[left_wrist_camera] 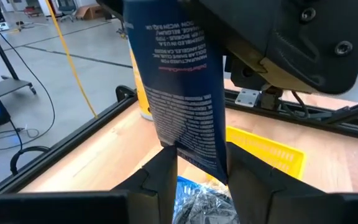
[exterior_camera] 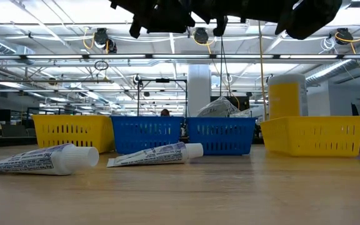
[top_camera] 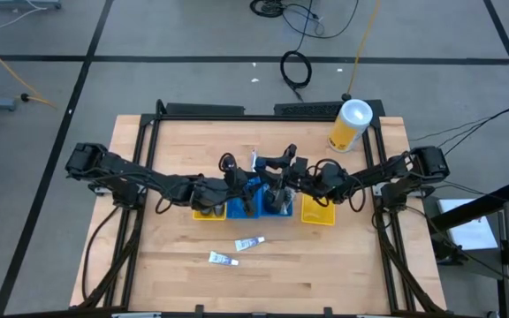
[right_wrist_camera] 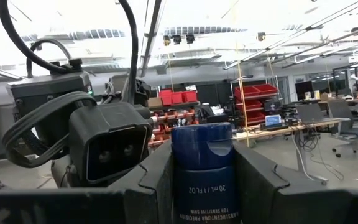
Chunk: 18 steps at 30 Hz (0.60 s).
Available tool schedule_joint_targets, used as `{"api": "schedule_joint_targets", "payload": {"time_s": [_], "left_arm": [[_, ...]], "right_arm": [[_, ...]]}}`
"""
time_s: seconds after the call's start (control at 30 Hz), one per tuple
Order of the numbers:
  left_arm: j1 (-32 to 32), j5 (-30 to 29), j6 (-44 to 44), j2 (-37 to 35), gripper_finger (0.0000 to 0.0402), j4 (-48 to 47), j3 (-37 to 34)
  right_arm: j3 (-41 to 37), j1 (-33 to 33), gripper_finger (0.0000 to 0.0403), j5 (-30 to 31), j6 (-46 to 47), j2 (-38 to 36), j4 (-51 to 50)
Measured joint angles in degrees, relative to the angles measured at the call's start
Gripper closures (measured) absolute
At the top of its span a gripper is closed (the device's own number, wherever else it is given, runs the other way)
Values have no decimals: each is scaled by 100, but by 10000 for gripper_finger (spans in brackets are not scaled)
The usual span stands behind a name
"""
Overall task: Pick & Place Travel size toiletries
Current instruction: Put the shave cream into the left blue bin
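**Navy tube held from both ends above the blue bins**

The navy tube (left_wrist_camera: 182, 81) hangs in the air over the middle of the table (top_camera: 263, 274), above the 2 blue bins (top_camera: 253, 205). Its long axis runs from one gripper to the other: in the left wrist view the printed body stretches away from the left gripper (left_wrist_camera: 201, 177) toward the other arm, and in the right wrist view its round blue capped end (right_wrist_camera: 202, 149) sits between the fingers of the right gripper (right_wrist_camera: 202, 180).

Both grippers pinch the same tube, the left at the flat end and the right near the cap, so it lies squarely inside each gripper, not beside it. Neither arm is nearer; they meet head-on at the centre. This looks like a hand-over, and the coming move turns on 1 gripper letting go while the other keeps its hold, or the tube may twist or drop.

Under the tube, one blue bin holds dark wrapped bundles (left_wrist_camera: 207, 199). Yellow bins (top_camera: 317, 212) flank the blue pair. 2 white tubes (top_camera: 249, 244) lie on the table well in front of the bins, clear of both arms. A yellow canister (top_camera: 350, 125) stands at the far right.
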Motion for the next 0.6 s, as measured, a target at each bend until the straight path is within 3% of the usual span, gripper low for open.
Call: {"api": "schedule_joint_targets", "payload": {"time_s": [0.23,0.47,0.6], "left_arm": [[-12,-20,-37,-2,386,-85,0],[-33,-64,-25,-2,399,-108,-2],[-37,-146,-140,-2,401,-250,-2]], "right_arm": [[0,-2,285,15,9,0,-87],[0,0,285,0,67,-2,-149],[0,0,256,-20,103,-2,-179]]}}
